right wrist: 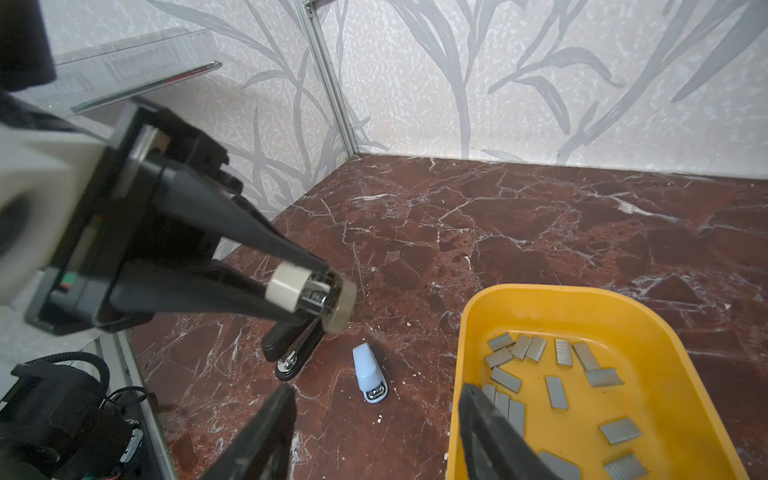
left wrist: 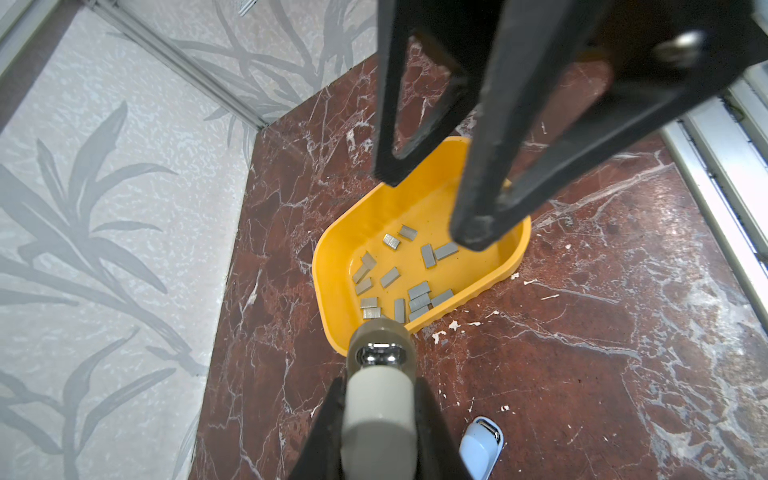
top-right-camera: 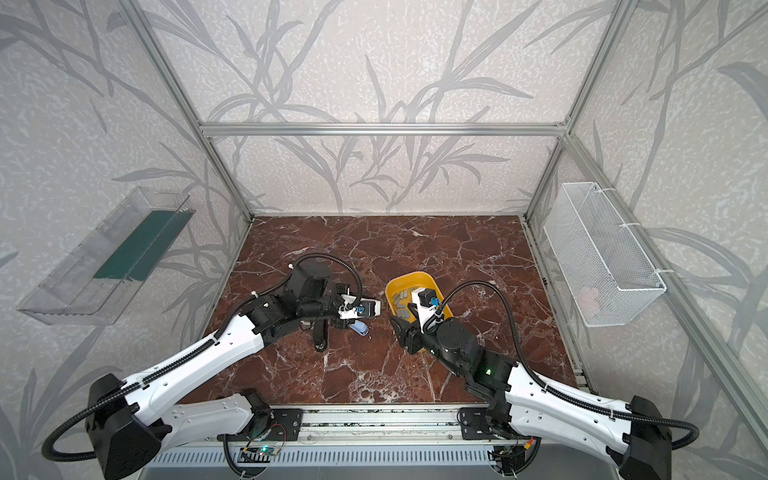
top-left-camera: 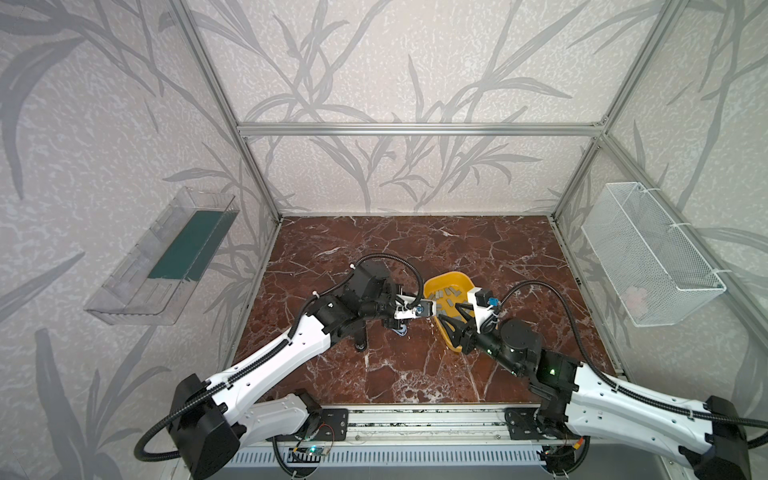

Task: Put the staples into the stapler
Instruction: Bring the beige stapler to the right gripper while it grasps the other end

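Observation:
Several staples (left wrist: 417,291) (right wrist: 557,390) (top-left-camera: 446,295) lie loose in a yellow tray (left wrist: 340,249) (right wrist: 469,332) (top-left-camera: 451,276) (top-right-camera: 409,276). My left gripper (left wrist: 380,384) (right wrist: 316,293) (top-left-camera: 419,311) is shut on a small beige stapler (left wrist: 381,415) (right wrist: 291,286) (top-right-camera: 372,306), held above the table with its metal nose toward the tray. My right gripper (right wrist: 377,391) (left wrist: 432,203) (top-left-camera: 446,312) (top-right-camera: 401,312) is open in the air, well above the tray. Nothing is between its fingers.
A light blue stapler (right wrist: 368,368) (left wrist: 480,444) (top-left-camera: 401,330) and a black stapler (right wrist: 291,357) (top-left-camera: 361,343) lie on the marble table left of the tray. A clear shelf (top-left-camera: 158,266) hangs on the left wall and a white mesh basket (top-left-camera: 648,257) on the right.

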Robot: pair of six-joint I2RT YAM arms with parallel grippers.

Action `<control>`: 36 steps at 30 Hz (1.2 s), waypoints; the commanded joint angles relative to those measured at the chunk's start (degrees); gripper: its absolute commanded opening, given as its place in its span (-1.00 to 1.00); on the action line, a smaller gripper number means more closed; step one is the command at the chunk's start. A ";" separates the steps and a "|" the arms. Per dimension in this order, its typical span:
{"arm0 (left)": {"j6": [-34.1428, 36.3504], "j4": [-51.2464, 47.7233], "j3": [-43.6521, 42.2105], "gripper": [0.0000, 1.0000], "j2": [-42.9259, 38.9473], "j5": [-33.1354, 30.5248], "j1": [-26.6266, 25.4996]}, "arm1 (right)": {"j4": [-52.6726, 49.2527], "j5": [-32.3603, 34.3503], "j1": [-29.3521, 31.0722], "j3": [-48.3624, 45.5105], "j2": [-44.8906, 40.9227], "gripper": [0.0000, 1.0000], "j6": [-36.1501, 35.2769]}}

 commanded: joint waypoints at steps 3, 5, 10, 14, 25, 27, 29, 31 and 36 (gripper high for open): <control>4.84 -1.49 -0.52 -1.00 0.29 3.98 -0.89 | 3.27 -7.73 -2.93 -1.06 0.28 0.27 4.01; 4.79 -1.99 -0.35 -1.00 0.23 5.02 -0.87 | 3.52 -9.56 -3.57 -0.88 0.55 0.26 4.40; 3.14 0.76 -1.20 -1.00 -0.23 3.80 -1.36 | 3.23 -9.48 -3.86 -0.92 0.95 0.27 5.00; 3.05 -0.18 -0.59 -1.00 0.23 4.64 -1.40 | 2.72 -12.62 -3.89 0.98 3.28 0.25 4.39; 6.13 -2.37 -0.96 -1.00 -1.11 6.10 -2.02 | 0.53 -13.27 -3.95 3.99 8.38 0.16 3.62; 6.48 -2.71 -0.91 -1.00 -0.82 6.26 -2.01 | 0.43 -12.91 -3.95 3.93 8.04 0.16 3.86; 6.76 -3.04 -0.86 -1.00 -0.85 6.78 -2.12 | 0.32 -12.36 -3.95 3.61 7.56 0.16 3.96; 6.80 -3.06 -0.87 -1.00 -1.48 7.77 -2.12 | 0.22 -11.49 -3.99 3.27 7.41 0.16 4.31; 4.78 -2.46 -0.49 -1.00 -3.26 9.33 -2.10 | 0.05 -9.59 -4.03 2.94 8.35 0.09 5.18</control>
